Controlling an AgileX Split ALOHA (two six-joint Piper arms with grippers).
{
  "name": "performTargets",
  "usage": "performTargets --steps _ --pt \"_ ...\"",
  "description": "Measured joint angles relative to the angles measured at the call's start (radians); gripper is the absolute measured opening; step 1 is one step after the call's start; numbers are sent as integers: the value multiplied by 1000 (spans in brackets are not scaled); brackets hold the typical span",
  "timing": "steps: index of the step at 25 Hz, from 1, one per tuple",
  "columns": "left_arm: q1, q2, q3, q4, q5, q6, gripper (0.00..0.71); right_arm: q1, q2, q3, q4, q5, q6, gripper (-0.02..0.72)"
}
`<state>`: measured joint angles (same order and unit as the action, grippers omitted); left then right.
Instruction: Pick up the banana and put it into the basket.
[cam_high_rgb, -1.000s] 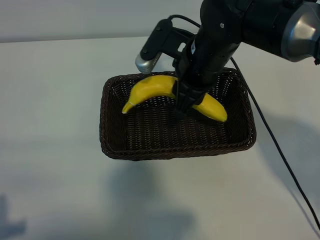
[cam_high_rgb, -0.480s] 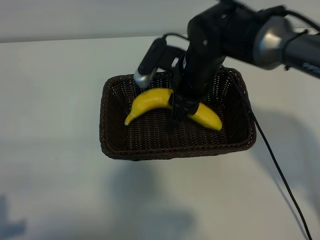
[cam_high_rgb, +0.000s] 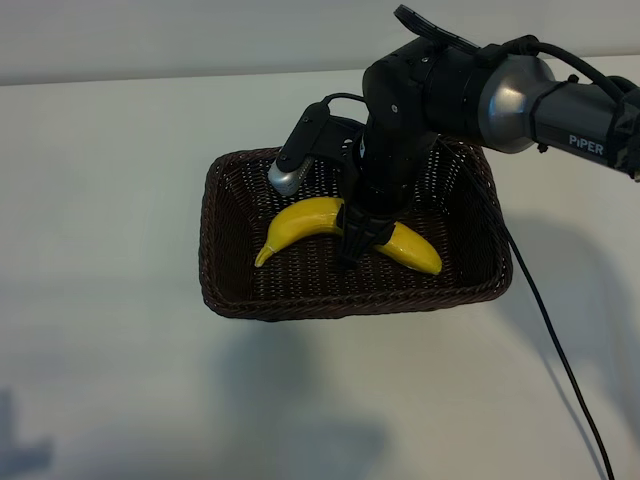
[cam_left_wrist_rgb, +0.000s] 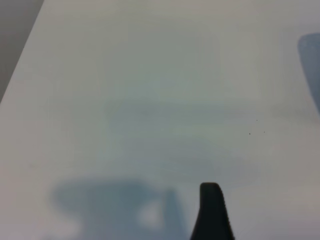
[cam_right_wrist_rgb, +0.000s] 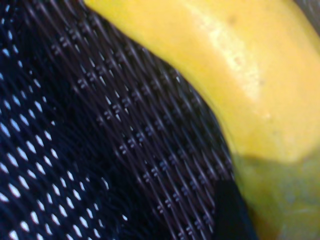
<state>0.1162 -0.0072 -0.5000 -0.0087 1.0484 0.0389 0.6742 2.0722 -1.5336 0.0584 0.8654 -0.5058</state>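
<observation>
Banana (cam_high_rgb: 312, 220) sits low inside the wicker basket (cam_high_rgb: 232, 296), center frame, long axis running left-right. Right gripper (cam_high_rgb: 358, 238) pinches it mid-length w/ fingers straight down from above. Left gripper (cam_left_wrist_rgb: 211, 212) parked over bare tabletop, fingers spread.

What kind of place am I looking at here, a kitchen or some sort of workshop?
Probably a robot test bench, not a kitchen: a plain white table, a black robot arm's right claw holding a curved yellow banana inside a dark brown woven wicker basket, and nothing else laid out.
</observation>
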Motion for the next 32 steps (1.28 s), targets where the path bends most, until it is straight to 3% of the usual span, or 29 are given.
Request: performTargets --steps 4,9,11,21,27,32 --pt "0 0 0 0 0 0 542 0 0 0 0 0 25 435" --pt "0 0 0 0 0 0 542 0 0 -1 0 9 38 582" --pt "0 0 0 0 0 0 542 0 0 -13 0 45 40 616" --pt "0 0 0 0 0 0 542 0 0 -237 -7 340 94 575" --pt "0 0 0 0 0 0 542 0 0 -392 -46 349 101 568" --pt "0 0 0 0 0 0 542 0 0 -408 -52 354 109 568"
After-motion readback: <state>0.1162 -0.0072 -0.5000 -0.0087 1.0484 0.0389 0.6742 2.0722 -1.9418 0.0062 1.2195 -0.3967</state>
